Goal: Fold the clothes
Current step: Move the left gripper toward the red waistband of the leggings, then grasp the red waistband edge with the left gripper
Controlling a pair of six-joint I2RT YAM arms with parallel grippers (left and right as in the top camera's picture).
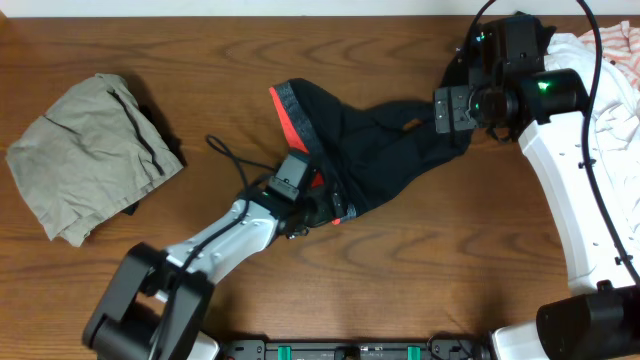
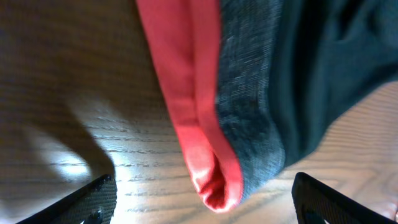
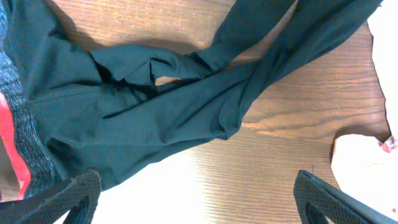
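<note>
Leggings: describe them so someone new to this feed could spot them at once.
On the wooden table, look at the middle, between the khaki garment at the left and the white clothes at the right edge. The leggings are the crumpled black heap there. Only they have a grey waistband edged in red.

No lettering, brand, number or sign can be read in any view. Seen close from the left wrist, the leggings (image 2: 323, 68) show only plain weave on the grey waistband (image 2: 249, 124) and its red edge (image 2: 193, 124). The khaki garment (image 1: 85, 155) at nine o'clock on the table is too small to show any tag.
</note>
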